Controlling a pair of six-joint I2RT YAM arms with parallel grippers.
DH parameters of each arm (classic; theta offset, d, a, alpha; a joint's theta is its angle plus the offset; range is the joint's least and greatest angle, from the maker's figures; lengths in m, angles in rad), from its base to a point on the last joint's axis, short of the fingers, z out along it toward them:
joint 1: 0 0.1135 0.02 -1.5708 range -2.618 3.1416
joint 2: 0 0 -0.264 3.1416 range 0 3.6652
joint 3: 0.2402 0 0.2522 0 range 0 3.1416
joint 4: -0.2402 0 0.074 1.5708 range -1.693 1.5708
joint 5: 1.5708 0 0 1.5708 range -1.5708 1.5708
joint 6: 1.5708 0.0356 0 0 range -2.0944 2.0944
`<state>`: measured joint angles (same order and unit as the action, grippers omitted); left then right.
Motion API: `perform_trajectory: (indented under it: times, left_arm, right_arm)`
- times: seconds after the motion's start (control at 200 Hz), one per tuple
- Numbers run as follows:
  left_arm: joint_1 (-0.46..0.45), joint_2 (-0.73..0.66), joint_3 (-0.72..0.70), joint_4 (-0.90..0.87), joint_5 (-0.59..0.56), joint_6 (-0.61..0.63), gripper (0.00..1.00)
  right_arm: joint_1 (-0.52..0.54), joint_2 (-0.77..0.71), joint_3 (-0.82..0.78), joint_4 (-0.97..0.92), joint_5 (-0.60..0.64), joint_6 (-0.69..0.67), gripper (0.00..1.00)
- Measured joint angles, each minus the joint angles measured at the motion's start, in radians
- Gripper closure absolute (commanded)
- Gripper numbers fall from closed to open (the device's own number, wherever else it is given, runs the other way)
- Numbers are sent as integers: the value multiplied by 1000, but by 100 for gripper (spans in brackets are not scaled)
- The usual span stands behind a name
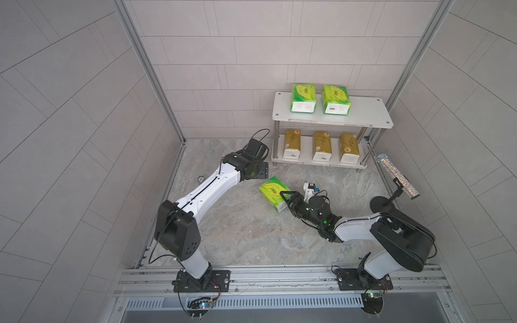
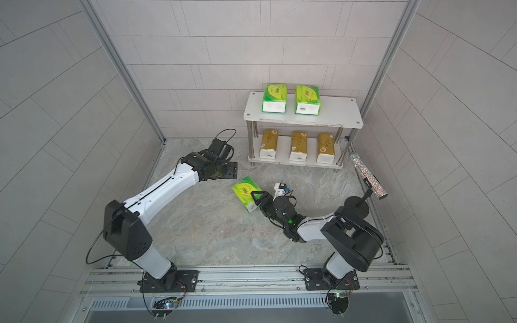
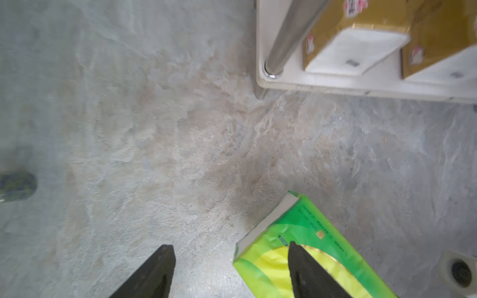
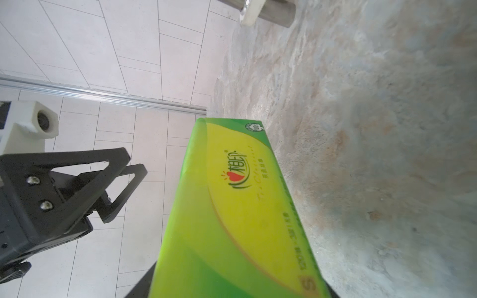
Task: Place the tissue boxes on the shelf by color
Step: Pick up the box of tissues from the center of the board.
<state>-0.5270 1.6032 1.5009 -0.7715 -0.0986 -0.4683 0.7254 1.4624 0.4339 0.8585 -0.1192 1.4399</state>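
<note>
3 green leaf-print tissue pks (image 1: 303,96) (image 1: 335,98) (image 1: 269,190), 3 shiny gold tissue pks (image 1: 292,144) (image 1: 321,145) (image 1: 349,146), 1 white two-tier shelf (image 1: 369,114), 1 glittery cylinder (image 1: 397,176).

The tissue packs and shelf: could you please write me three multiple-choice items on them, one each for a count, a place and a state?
1. How many green packs stand on the shelf's top tier?
A. one
B. two
C. three

2. Where are the gold packs?
A. top tier
B. off the shelf
C. bottom tier

3. The left gripper is:
A. open and empty
B. shut on a gold pack
C. shut on a shelf post

Answers:
1. B: two green packs stand side by side up there.
2. C: all three sit in a row on it.
3. A: the left wrist view shows nothing gripped between its spread fingers.
</note>
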Motion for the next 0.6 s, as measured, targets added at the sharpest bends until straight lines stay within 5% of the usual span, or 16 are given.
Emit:
perform_trajectory:
  times: [0.22, 0.365, 0.6]
  left_arm:
    - [53, -138, -23, -57, -74, -24, 20]
    - [60, -163, -84, -73, -90, -31, 20]
    - [60, -187, -212, -79, -74, -41, 20]
  right_arm:
    - [-43, -392, 27, -463, 0, -106, 35]
    - [-168, -658, 159, -830, -3, -188, 36]
    - [-411, -808, 436, -1210, -15, -308, 35]
